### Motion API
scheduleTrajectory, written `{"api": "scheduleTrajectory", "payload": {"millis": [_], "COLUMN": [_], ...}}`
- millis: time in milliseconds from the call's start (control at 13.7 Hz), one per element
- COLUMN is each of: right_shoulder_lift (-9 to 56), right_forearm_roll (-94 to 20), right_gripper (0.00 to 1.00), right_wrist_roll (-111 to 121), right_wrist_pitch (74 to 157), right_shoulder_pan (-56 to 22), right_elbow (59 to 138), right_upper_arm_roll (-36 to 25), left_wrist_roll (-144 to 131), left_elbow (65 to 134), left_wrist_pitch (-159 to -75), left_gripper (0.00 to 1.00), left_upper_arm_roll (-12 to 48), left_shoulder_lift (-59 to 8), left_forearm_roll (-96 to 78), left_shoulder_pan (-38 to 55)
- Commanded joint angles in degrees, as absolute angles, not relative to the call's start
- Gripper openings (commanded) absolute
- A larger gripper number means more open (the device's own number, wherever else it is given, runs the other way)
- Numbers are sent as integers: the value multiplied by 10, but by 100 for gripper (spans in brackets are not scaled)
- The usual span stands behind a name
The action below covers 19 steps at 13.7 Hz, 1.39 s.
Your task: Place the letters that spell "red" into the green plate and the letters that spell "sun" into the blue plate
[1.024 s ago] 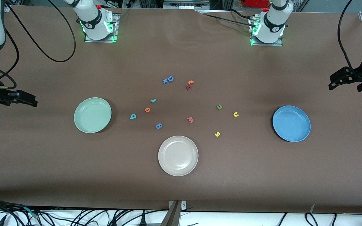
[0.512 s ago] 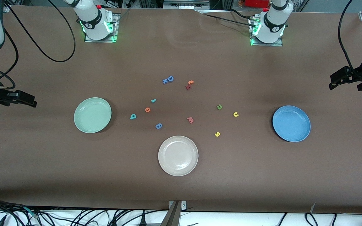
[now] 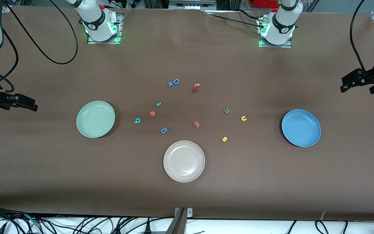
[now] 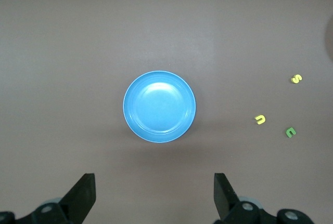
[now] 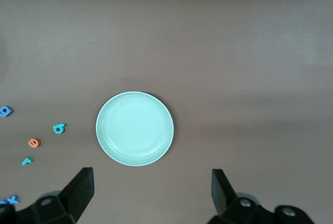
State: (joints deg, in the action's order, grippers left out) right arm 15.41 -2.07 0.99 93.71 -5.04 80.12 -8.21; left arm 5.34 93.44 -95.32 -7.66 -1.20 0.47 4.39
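The green plate (image 3: 95,119) (image 5: 135,129) lies toward the right arm's end, the blue plate (image 3: 301,127) (image 4: 159,106) toward the left arm's end. Between them, nearer the green plate, lie teal r (image 3: 158,104), orange e (image 3: 152,113) and teal d (image 3: 137,121). Closer to the blue plate are olive n (image 3: 226,110), yellow u (image 3: 243,118) and yellow s (image 3: 225,139). My right gripper (image 3: 28,104) (image 5: 152,190) hangs open and empty, outward of the green plate. High up, outward of the blue plate, my left gripper (image 3: 347,83) (image 4: 154,193) is open and empty too.
A cream plate (image 3: 184,161) sits nearest the front camera, mid-table. Other letters lie among the task's ones: blue D (image 3: 175,81), a blue 6-like piece (image 3: 164,130), pink m (image 3: 196,124), and an orange-and-red pair (image 3: 195,87). Cables hang at both ends of the table.
Both grippers have stayed practically where they were. Nothing on the table has moved.
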Motion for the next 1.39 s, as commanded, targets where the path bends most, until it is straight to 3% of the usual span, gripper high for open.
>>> {"api": "scheduleTrajectory", "payload": {"millis": [0, 1317], "right_shoulder_lift": [149, 153], "right_forearm_roll": [-33, -23], "right_gripper": [100, 100], "right_wrist_roll": [16, 18], "right_wrist_pitch": [940, 940], "right_shoulder_pan": [-47, -51], "right_elbow": [806, 805], "right_upper_arm_roll": [-81, -81], "left_wrist_roll": [70, 70], "left_elbow": [936, 935], "left_wrist_pitch": [-947, -947], "left_gripper": [100, 100], "left_upper_arm_roll": [-76, -77], "left_shoulder_lift": [-9, -9], "left_forearm_roll": [-16, -16], "left_shoulder_pan": [39, 39]}}
